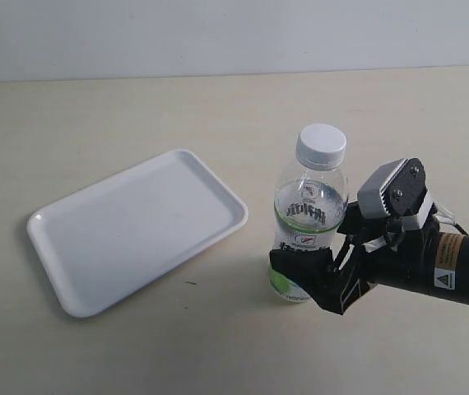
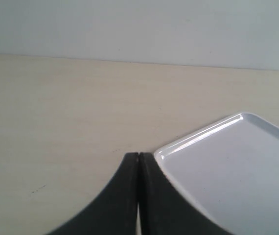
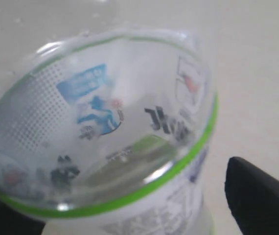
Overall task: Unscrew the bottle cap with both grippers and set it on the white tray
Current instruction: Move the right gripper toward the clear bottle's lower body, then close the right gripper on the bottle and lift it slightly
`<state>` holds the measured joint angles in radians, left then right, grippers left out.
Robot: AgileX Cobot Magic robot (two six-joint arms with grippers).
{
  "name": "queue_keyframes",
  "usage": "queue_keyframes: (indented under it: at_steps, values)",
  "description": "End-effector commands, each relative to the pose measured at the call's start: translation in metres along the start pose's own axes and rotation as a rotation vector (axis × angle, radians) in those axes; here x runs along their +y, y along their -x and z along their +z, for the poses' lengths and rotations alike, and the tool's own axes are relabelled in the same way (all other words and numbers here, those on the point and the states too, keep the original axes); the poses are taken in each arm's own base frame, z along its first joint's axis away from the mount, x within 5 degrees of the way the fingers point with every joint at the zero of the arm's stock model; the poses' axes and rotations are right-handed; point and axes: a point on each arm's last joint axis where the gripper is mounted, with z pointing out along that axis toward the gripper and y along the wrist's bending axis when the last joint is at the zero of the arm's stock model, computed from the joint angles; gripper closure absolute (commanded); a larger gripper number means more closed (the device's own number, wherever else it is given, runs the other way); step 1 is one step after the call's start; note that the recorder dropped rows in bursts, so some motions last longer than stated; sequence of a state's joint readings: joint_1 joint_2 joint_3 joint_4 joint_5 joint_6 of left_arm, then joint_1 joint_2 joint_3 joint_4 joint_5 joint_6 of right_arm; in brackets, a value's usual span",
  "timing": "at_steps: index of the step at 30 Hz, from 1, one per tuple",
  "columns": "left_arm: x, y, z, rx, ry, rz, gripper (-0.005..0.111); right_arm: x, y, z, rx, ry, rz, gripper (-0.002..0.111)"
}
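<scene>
The bottle (image 1: pixel 308 210) stands upright on the table, right of the white tray (image 1: pixel 136 226), with its white bottle cap (image 1: pixel 321 146) screwed on. My right gripper (image 1: pixel 310 262) reaches in low from the right, its black fingers either side of the bottle's lower body. In the right wrist view the bottle (image 3: pixel 105 132) fills the picture and a bare gap separates it from one finger (image 3: pixel 259 198), so the right gripper (image 3: pixel 129 213) is open. The left gripper (image 2: pixel 138 157) is shut on nothing, hovering beside a corner of the white tray (image 2: pixel 237 171). It is outside the exterior view.
The tray holds nothing and lies at an angle on the beige table (image 1: pixel 218 107). A pale wall (image 1: pixel 218 33) runs along the table's far edge. The right arm's yellow-labelled body (image 1: pixel 452 263) extends off the right side.
</scene>
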<state>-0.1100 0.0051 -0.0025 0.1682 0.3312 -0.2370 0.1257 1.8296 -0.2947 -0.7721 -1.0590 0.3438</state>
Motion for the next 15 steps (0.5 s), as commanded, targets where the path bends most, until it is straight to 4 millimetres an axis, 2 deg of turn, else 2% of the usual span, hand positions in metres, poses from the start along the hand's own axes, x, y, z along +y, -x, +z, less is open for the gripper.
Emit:
queue_keyframes:
  at_steps: [1,11,15]
  values:
    - [0.0,0.0,0.0,-0.007,-0.006,0.002,0.107,0.0,0.002,0.001,-0.015,-0.005,-0.023,0.02]
    - [0.0,0.0,0.0,-0.007,-0.006,0.002,0.107,-0.005,0.012,0.007,-0.041,0.006,-0.036,0.021]
    - [0.0,0.0,0.0,-0.007,-0.006,0.002,0.107,-0.005,0.012,0.007,-0.041,0.005,-0.032,0.029]
